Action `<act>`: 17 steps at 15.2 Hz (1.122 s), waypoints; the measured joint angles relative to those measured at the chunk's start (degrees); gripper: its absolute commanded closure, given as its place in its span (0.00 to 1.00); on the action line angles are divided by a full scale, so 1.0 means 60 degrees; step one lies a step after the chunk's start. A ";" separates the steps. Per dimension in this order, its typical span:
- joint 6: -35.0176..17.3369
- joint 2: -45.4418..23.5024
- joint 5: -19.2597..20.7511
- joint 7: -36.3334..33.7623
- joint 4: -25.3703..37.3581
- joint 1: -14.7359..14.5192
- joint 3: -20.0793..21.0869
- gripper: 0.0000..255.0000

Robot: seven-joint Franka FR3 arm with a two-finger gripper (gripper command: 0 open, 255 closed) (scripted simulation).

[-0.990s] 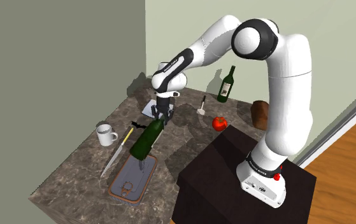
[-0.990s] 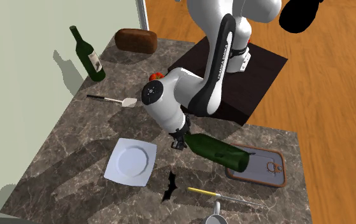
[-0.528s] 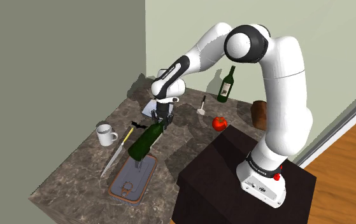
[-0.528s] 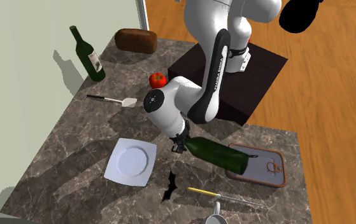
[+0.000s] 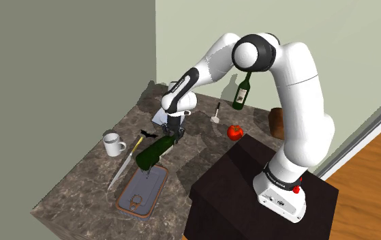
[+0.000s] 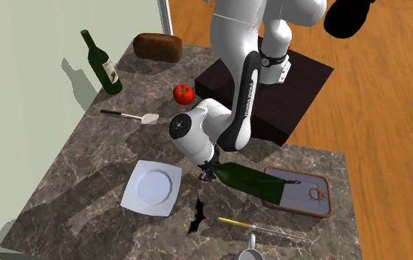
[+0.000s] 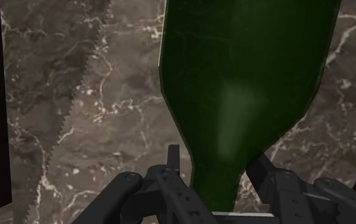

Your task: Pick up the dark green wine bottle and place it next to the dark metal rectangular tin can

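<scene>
My gripper (image 5: 171, 132) is shut on the neck of a dark green wine bottle (image 5: 153, 151). The bottle hangs tilted, almost lying, with its base over the near end of a dark rectangular tin (image 5: 141, 192) on the marble counter. From the second exterior view the gripper (image 6: 210, 173) grips the neck and the bottle (image 6: 253, 182) slants across to the tin (image 6: 306, 193). In the wrist view the green bottle (image 7: 246, 83) widens away from the gripper (image 7: 214, 175), whose fingers clasp its neck.
A second labelled bottle (image 5: 242, 90) stands upright by the back wall. A white mug (image 5: 114, 144), a yellow-handled knife (image 5: 126, 162), a white plate (image 6: 151, 187), a tomato (image 6: 183, 93), a spatula (image 6: 129, 116) and a bread loaf (image 6: 157, 46) lie around. The stand (image 5: 250, 184) borders the counter.
The arm has swung toward the shoulder view's left and lowered. The held bottle has sunk closer to the tin and counter, still tilted.
</scene>
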State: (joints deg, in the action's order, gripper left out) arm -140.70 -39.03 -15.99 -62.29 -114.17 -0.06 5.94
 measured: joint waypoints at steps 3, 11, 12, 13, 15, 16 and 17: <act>-0.0037 -0.0068 -0.0002 0.0008 0.0035 -0.0002 0.0001 1.00; -0.0041 -0.0081 -0.0003 0.0007 0.0044 -0.0007 0.0005 0.00; -0.0041 -0.0081 -0.0003 0.0007 0.0045 -0.0007 0.0005 0.00; -0.0041 -0.0080 -0.0003 0.0008 0.0043 -0.0007 0.0005 0.00; 0.0234 0.0155 0.0043 -0.0004 0.0076 0.0040 -0.0036 0.00; 0.0413 0.0452 0.0058 0.0025 -0.0058 0.0104 -0.0060 0.00; 0.0642 0.0618 0.0094 -0.0032 0.0016 0.0104 -0.0082 0.00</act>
State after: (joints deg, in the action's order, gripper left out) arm -136.85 -35.32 -15.42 -62.48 -114.07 0.56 5.45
